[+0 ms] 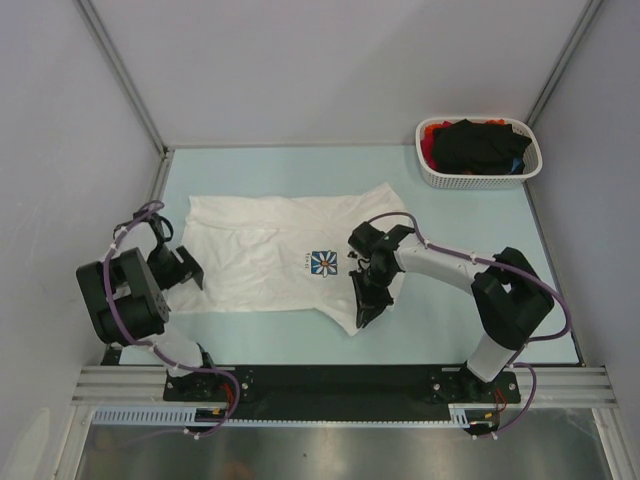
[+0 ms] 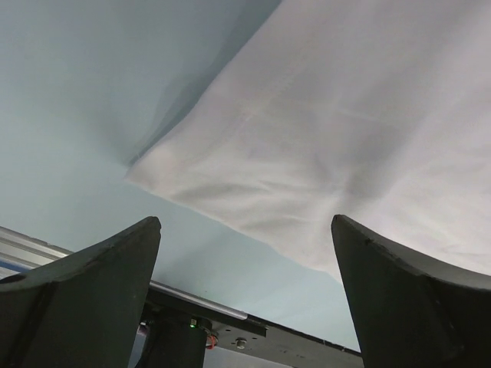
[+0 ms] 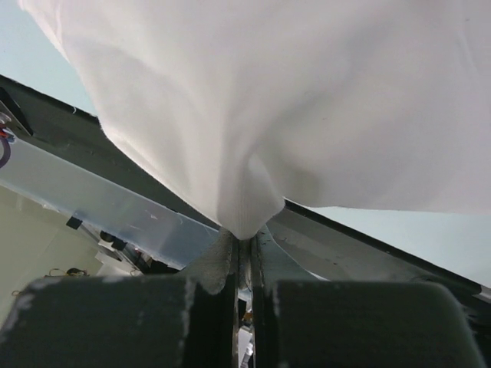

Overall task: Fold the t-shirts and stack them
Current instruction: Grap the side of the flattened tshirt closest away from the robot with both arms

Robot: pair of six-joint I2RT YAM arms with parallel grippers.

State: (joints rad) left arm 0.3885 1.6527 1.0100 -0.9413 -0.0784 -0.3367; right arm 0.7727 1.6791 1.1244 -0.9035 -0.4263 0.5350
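The white t-shirt (image 1: 262,250) lies spread on the pale blue table, its blue-square daisy print (image 1: 322,263) facing up near the middle. My right gripper (image 1: 366,303) is shut on the shirt's near right edge; in the right wrist view the white cloth (image 3: 253,115) bunches into the closed jaws (image 3: 244,244). My left gripper (image 1: 190,268) is open and empty at the shirt's left edge; in the left wrist view a corner of the shirt (image 2: 322,146) lies just beyond the spread fingers (image 2: 245,230). Black (image 1: 478,145) and red (image 1: 429,140) shirts sit in the basket.
A white perforated plastic basket (image 1: 478,178) stands at the far right corner of the table. Grey walls close the cell on three sides. The metal rail (image 1: 340,385) with both arm bases runs along the near edge.
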